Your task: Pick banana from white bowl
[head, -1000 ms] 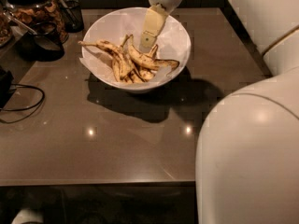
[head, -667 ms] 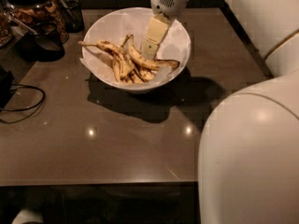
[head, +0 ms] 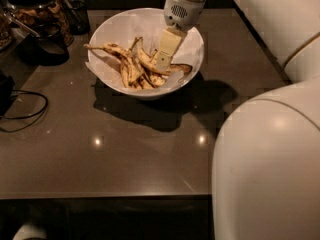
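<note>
The white bowl (head: pixel 112 31) with crinkled paper lining stands at the back middle of the dark table. It holds a pile of empty banana peels. The banana (head: pixel 175 68) peel, long, curved and brown-speckled with a dark tip, lies along the bowl's right side. A banana peel with a long thin stem (head: pixel 102 47) points left. My gripper (head: pixel 163 64) hangs down from the wrist (head: pixel 179 9) into the bowl, its tip right at the banana peel's middle.
A dark glass jar (head: pixel 36 11) with snacks stands at the back left beside a dark holder (head: pixel 75 14). A black cable (head: pixel 30 115) loops at the left edge. My white arm and body (head: pixel 270 164) fill the right foreground. The table's front edge (head: pixel 100 196) is near.
The gripper has come down deeper into the bowl, onto the banana peels, and shifted slightly right. The banana peels and bowl have stayed in place.
</note>
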`<state>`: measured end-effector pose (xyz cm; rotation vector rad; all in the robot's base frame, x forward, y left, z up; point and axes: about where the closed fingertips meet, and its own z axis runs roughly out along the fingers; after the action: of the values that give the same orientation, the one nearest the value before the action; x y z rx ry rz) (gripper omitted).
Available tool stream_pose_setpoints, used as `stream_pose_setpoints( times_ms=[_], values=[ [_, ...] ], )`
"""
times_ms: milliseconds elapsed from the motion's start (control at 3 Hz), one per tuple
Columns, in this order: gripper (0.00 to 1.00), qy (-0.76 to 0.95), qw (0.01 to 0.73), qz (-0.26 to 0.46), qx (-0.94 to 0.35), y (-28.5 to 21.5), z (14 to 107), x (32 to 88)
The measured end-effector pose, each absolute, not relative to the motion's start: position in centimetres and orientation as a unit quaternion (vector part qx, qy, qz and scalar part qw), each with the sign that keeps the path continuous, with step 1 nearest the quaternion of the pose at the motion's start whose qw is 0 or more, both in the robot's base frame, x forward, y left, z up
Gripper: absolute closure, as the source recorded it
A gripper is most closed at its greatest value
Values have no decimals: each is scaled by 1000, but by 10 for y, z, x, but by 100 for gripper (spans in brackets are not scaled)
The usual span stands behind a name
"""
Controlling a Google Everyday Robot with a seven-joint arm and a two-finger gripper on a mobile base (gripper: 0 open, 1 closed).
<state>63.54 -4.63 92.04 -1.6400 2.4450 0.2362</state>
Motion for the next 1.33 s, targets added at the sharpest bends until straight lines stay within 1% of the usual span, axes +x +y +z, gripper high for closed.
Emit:
stream_pose_setpoints(
  times_ms=[1333],
  values=[
    [25, 823, 72, 73, -559, -43, 904, 632]
  ],
)
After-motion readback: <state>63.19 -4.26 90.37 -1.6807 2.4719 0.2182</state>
